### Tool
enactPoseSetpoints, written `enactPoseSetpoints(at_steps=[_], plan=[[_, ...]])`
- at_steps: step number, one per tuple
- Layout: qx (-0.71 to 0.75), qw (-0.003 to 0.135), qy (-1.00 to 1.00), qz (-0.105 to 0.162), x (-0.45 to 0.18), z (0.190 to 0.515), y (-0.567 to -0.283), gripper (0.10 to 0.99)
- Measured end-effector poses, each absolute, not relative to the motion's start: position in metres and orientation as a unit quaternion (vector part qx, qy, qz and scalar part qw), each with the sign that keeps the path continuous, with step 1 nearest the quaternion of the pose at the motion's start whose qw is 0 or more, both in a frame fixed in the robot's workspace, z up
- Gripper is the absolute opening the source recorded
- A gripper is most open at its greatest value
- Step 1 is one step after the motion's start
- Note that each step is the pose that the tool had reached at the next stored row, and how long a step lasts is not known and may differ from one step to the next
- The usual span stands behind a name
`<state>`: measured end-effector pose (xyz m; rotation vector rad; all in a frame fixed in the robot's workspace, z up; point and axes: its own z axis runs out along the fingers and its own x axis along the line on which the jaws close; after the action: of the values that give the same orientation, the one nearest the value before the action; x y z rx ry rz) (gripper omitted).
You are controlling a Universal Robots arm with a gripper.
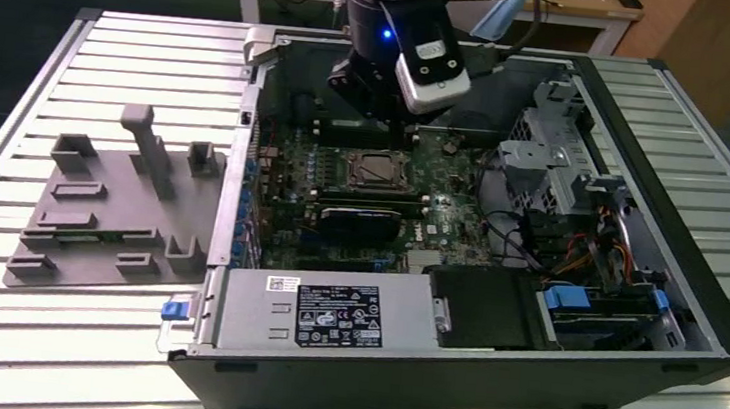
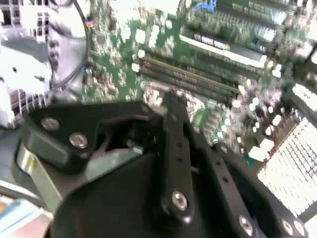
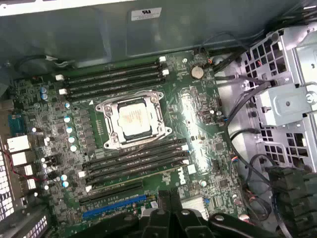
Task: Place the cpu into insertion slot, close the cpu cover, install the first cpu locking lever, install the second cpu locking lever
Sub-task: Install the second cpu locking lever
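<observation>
In the first wrist view the cpu (image 3: 133, 119), a silvery-grey square chip, sits in the middle of the green motherboard (image 3: 195, 114). The cpu cover (image 3: 110, 110), a thin metal frame, lies flat around it. The insertion slot lies under both and is hidden by them. I cannot make out how the locking levers stand. My gripper (image 3: 170, 197) is off to one side of the socket, fingers together and nothing between them; its black linkage (image 2: 171, 99) hangs above the board. In the exterior view the gripper (image 1: 363, 106) hovers just behind the cpu (image 1: 379, 172).
Long black memory slots (image 3: 114, 77) flank the socket on two sides. A black card (image 1: 363, 220) stands in front of it, with the power supply (image 1: 321, 316) nearer still. A metal drive cage (image 1: 549, 167) and cables fill the exterior view's right. A grey fixture (image 1: 110, 210) lies outside the case.
</observation>
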<state>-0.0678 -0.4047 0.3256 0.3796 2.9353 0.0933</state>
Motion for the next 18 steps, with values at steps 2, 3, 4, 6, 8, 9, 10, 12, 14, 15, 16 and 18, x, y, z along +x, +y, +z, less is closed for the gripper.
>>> enactPoseSetpoints(at_steps=[2,3,4,6,8,9,10,12,14,15,16,18], plan=[[0.128,0.090,0.987,0.031,-0.0679,0.3255,-0.4034,0.102],[0.128,0.090,0.987,0.031,-0.0679,0.3255,-0.4033,0.102],[0.128,0.090,0.987,0.031,-0.0678,0.3255,-0.4030,0.102],[0.128,0.090,0.987,0.031,-0.0679,0.3255,-0.4027,0.102],[0.128,0.090,0.987,0.031,-0.0678,0.3253,-0.4026,0.102],[0.128,0.090,0.987,0.032,-0.0678,0.3249,-0.4026,0.102],[0.128,0.090,0.987,0.032,-0.0678,0.3242,-0.4026,0.102],[0.128,0.090,0.987,0.032,-0.0679,0.3225,-0.4026,0.102],[0.128,0.090,0.987,0.032,-0.0679,0.3206,-0.4026,0.102],[0.128,0.090,0.987,0.032,-0.0679,0.3196,-0.4026,0.102],[0.128,0.090,0.987,0.032,-0.0679,0.3187,-0.4027,0.102],[0.128,0.090,0.987,0.032,-0.0679,0.3174,-0.4026,0.102]])
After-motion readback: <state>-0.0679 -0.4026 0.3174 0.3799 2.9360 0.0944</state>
